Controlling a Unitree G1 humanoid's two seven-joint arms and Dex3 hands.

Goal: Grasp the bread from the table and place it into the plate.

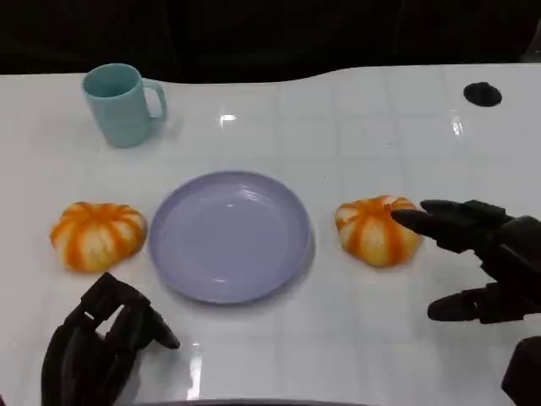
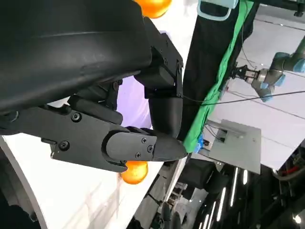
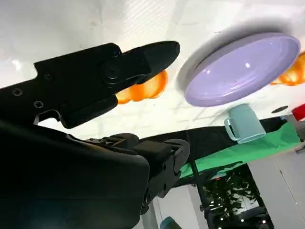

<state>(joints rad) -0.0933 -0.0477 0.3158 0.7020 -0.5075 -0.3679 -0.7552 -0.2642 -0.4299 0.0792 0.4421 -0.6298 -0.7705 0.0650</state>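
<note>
Fingers of the black right hand (image 1: 486, 258) are spreading beside the orange-and-white striped bread roll (image 1: 377, 230), holding nothing, right of the round lavender plastic plate (image 1: 230, 236); black left hand (image 1: 97, 342) is curling empty.

Left robot hand (image 2: 119, 114) up close, black shell and black fingers (image 2: 147, 145) reaching out over the white table (image 2: 71, 200), nothing visibly held. One orange bread (image 2: 134, 172) peeks out just past the fingertips, a second orange bread (image 2: 152, 6) sits at the frame edge beyond the shell, and a patch of the lavender plate (image 2: 136, 102) shows between the fingers. Teal mug (image 2: 217, 8) near the table's far edge, with black and green cloth (image 2: 214, 76) hanging off that side and a grey robot arm (image 2: 267, 76) in the room behind.
</note>
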